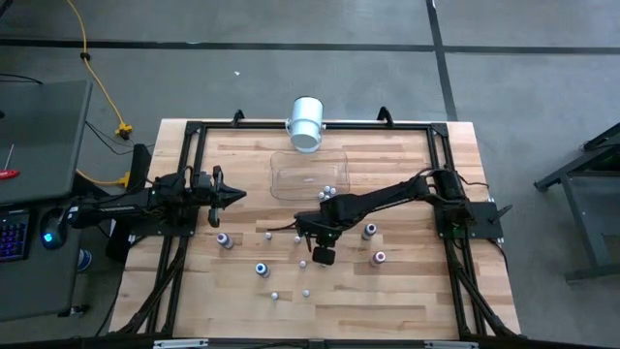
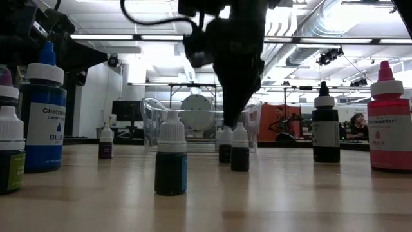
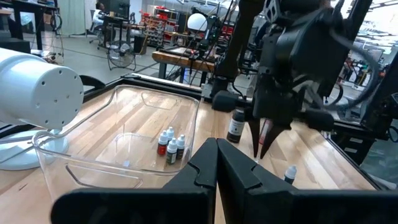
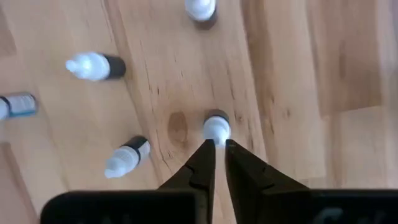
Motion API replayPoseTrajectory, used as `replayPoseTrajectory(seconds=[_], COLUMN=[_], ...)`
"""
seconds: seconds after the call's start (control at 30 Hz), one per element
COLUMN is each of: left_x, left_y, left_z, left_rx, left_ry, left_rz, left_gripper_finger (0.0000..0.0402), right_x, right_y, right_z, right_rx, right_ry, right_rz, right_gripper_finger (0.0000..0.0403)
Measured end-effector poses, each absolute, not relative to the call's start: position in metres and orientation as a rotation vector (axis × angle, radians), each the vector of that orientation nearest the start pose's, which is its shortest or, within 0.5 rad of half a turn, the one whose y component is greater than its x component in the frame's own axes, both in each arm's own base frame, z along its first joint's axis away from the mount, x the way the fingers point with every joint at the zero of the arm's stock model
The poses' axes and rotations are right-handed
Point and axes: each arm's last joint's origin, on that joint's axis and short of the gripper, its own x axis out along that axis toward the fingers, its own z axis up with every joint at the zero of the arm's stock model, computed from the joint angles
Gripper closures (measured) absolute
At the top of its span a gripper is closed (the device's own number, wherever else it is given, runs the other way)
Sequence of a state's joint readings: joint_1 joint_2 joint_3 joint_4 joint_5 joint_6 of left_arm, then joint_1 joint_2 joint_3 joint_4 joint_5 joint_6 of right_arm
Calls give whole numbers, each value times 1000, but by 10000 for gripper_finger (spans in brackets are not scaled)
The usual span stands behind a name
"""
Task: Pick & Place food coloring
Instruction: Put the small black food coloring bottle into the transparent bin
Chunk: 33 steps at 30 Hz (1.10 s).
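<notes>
Hanging over the table (image 1: 387, 291), the right gripper (image 4: 219, 149) points straight down, its fingers nearly closed with only a thin gap, holding nothing. A small white-capped bottle (image 4: 216, 127) stands just beyond the fingertips, seemingly not quite touching. Four more bottles (image 4: 127, 157) stand farther off. The left gripper (image 3: 216, 163), fingers together, waits well apart, facing the clear tub (image 3: 118, 134).

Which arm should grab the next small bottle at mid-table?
Right. Its tool hangs directly over a white-capped bottle, tips nearly closed. The left tool waits at the table's left side.
</notes>
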<state>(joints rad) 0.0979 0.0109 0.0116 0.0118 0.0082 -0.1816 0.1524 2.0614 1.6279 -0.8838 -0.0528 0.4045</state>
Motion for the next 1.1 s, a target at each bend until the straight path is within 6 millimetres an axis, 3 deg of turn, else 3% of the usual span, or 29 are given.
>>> replayPoseTrajectory(seconds=[0.13,0.27,0.53,0.67,0.8,0.97,1.1], left_x=[97,97,97,97,97,97,97], left_y=[9,9,9,9,9,9,9], left_z=[168,168,168,168,168,168,168], left_rx=[-181,-181,-181,-181,-181,-181,-181], left_ry=[-21,-21,-21,-21,-21,-21,-21], left_rz=[89,88,89,88,88,88,89], left_gripper_finger=[401,401,401,401,401,401,401], right_x=[408,406,403,403,405,403,402], right_y=[63,63,64,65,67,66,65], right_z=[207,216,213,207,196,191,187], right_rx=[288,298,261,243,275,255,217], right_ry=[1293,1268,1290,1279,1252,1252,1253], right_rz=[-125,-139,-129,-73,-4,-13,-20], right_gripper_finger=[402,393,394,364,310,241,210])
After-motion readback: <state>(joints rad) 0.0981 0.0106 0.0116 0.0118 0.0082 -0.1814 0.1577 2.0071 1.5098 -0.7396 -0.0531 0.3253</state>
